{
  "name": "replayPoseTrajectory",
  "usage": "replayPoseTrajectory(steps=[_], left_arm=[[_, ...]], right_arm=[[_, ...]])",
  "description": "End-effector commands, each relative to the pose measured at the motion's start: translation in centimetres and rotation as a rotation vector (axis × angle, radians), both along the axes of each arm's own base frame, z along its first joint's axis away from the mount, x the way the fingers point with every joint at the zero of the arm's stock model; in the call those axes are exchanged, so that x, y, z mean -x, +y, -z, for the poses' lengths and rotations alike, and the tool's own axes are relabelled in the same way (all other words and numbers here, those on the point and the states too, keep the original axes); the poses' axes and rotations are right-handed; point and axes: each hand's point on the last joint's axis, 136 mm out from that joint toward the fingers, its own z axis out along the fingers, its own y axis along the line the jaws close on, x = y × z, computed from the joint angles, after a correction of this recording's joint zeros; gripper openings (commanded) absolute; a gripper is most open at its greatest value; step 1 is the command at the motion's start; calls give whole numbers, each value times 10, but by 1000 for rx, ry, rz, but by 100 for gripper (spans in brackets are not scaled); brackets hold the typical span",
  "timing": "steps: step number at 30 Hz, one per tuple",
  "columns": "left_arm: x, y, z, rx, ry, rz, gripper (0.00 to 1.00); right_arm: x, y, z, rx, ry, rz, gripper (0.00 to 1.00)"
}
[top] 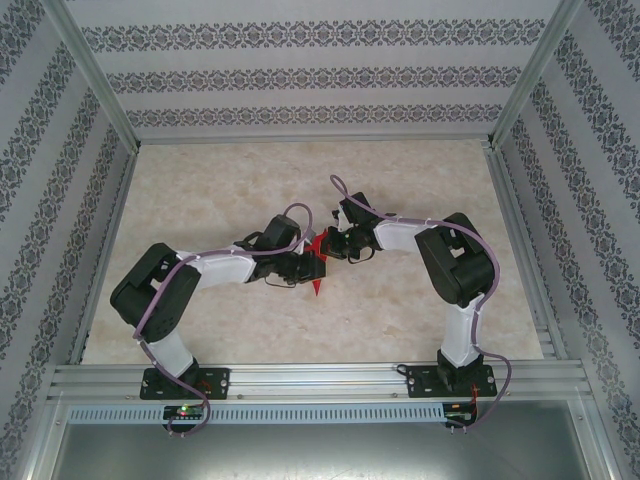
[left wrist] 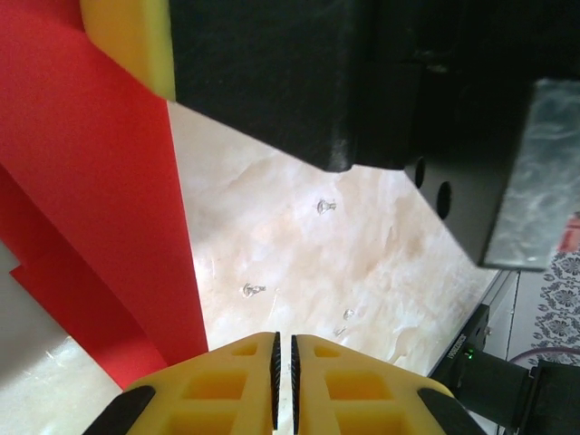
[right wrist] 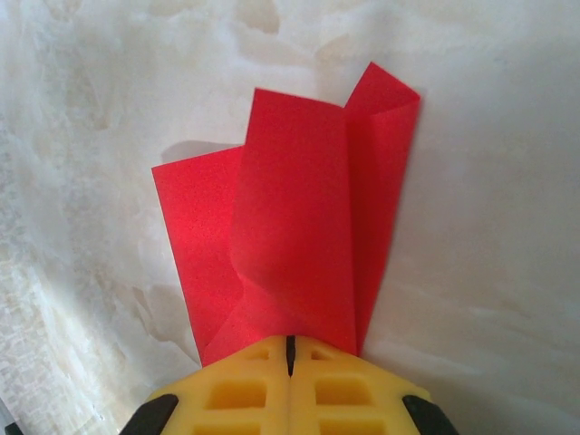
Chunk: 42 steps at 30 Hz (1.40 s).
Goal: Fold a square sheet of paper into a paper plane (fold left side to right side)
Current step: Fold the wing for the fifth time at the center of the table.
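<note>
One creased red sheet (right wrist: 299,217), two hands.
The sheet is pinched by the closed right hand (right wrist: 290,353), spread ahead of its tips; the left hand (left wrist: 283,362) is slightly open and empty, the sheet seen to its left.

The sheet of paper (right wrist: 299,208) is bright red, unmarked and folded lengthwise into overlapping layers with uneven far corners. Its near end is pinched between the right fingers (right wrist: 236,390) and extends away from them. It lies just left of the left fingers (left wrist: 227,390).
</note>
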Motion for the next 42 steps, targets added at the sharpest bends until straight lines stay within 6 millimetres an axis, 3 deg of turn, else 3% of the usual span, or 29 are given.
replayPoseTrajectory(steps=[1,10,33,37,42], left_arm=[[9,-3,13,-15,20,4,16],[19,3,32,-59,49,-12,15],[22,-7,46,-60,71,-3,16],[30,4,55,-98,87,-18,15],[39,13,64,-111,104,-38,9]], right_arm=[[25,-12,32,104,100,-18,0],[25,-11,31,101,102,-23,0],[23,-9,27,92,96,-27,0],[10,-8,5,30,26,-17,0],[-8,-7,-47,-146,-103,-2,0]])
